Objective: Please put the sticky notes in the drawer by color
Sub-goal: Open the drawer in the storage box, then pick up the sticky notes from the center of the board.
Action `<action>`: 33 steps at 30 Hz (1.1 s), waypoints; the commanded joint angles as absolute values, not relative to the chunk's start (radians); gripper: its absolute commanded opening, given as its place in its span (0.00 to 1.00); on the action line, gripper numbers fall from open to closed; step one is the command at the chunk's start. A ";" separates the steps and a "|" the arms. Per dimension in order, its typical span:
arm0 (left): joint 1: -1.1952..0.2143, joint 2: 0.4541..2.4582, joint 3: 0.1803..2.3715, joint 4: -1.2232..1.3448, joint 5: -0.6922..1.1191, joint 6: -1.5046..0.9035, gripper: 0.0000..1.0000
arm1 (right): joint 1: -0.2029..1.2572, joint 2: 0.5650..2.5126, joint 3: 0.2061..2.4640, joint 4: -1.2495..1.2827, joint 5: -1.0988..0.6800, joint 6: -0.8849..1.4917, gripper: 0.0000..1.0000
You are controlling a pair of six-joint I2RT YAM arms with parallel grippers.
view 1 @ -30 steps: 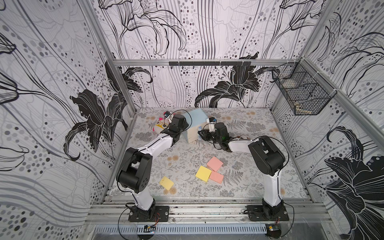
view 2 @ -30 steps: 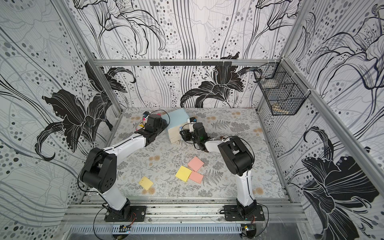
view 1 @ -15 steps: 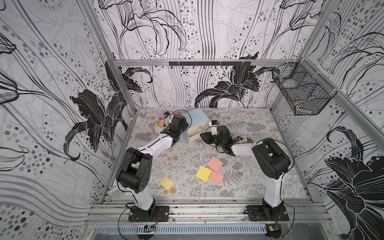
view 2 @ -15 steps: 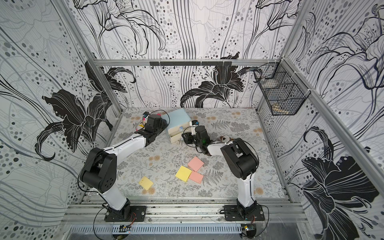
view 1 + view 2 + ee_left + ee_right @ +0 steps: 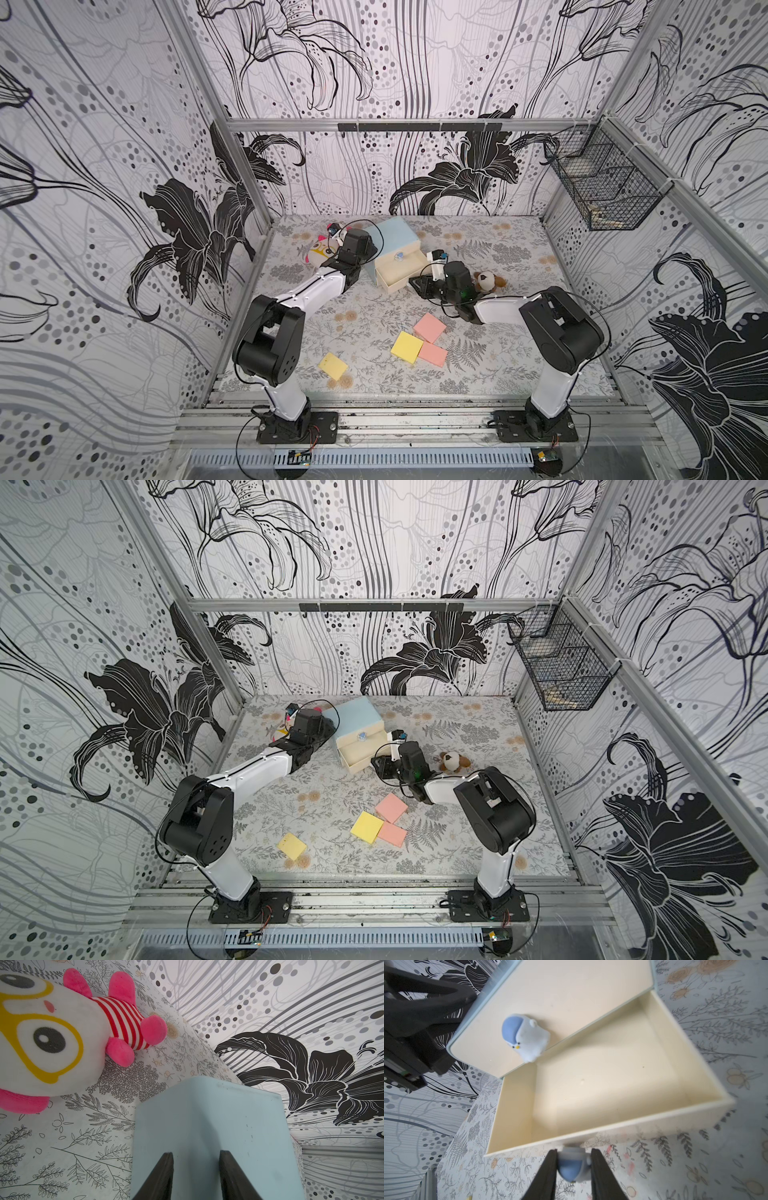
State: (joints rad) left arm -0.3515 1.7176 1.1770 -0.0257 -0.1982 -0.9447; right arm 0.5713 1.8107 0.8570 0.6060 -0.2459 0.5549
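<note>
Most of the table (image 5: pixel 519 374) is plain to you in both top views. At its far side stands the drawer chest (image 5: pixel 392 239); one cream drawer (image 5: pixel 612 1084) is pulled out below a closed front, and it is the second from the top. Your left arm hides part of the white-and-pink plush (image 5: pixel 41 1032). Four sticky notes (image 5: pixel 407 347) lie well apart from the chest: two pink and one yellow touch, and another yellow pad (image 5: pixel 333 365) sits alone. The left gripper (image 5: pixel 196 1157) is cut off by the frame, jaws partly spread, tips against the chest's blue corner. The right gripper (image 5: pixel 574 1151) pinches the blurred knob (image 5: pixel 571 1167) of the pulled-out drawer
</note>
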 commanded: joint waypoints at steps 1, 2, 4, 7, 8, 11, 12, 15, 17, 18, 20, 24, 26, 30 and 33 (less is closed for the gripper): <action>-0.345 1.751 1.147 -0.105 -0.179 -0.935 0.41 | 0.579 1.772 0.816 0.549 -0.236 0.579 0.32; -0.346 1.750 1.147 -0.104 -0.178 -0.935 0.41 | 0.578 1.767 0.813 0.545 -0.235 0.577 0.32; -0.346 1.752 1.147 -0.103 -0.177 -0.935 0.41 | 0.578 1.763 0.818 0.534 -0.232 0.572 0.33; -0.345 1.753 1.150 -0.098 -0.167 -0.925 0.41 | 0.578 1.743 0.826 0.519 -0.234 0.563 0.51; -0.345 1.754 1.152 -0.096 -0.164 -0.922 0.41 | 0.579 1.728 0.822 0.513 -0.238 0.562 0.58; -0.345 1.748 1.155 -0.093 -0.159 -0.909 0.41 | 0.579 1.675 0.790 0.486 -0.230 0.542 0.68; -0.346 1.744 1.157 -0.092 -0.157 -0.903 0.42 | 0.579 1.625 0.775 0.467 -0.221 0.531 0.70; -0.345 1.729 1.163 -0.093 -0.153 -0.884 0.46 | 0.578 1.545 0.732 0.389 -0.177 0.485 0.73; -0.345 1.712 1.167 -0.093 -0.153 -0.868 0.50 | 0.578 1.503 0.715 0.322 -0.148 0.443 0.75; -0.345 1.701 1.168 -0.094 -0.156 -0.861 0.53 | 0.579 1.488 0.707 0.277 -0.132 0.421 0.77; -0.347 1.674 1.172 -0.094 -0.165 -0.844 0.59 | 0.580 1.463 0.696 0.210 -0.107 0.387 0.80; -0.349 1.588 1.163 -0.083 -0.200 -0.801 0.74 | 0.597 1.430 0.690 0.096 -0.081 0.333 0.86; -0.351 1.531 1.126 -0.047 -0.244 -0.775 0.77 | 0.610 1.431 0.703 0.031 -0.072 0.308 0.90; -0.352 1.429 1.034 0.015 -0.308 -0.707 0.85 | 0.653 1.437 0.715 -0.045 -0.047 0.248 0.95; -0.351 1.361 0.960 0.035 -0.319 -0.672 0.90 | 0.679 1.463 0.742 -0.077 -0.031 0.201 0.99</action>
State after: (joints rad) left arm -0.3485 1.3956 1.0172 -0.0132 -0.2691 -0.7452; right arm 0.6609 1.4528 0.7078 0.0101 -0.0669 0.2760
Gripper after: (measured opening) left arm 0.891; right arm 0.985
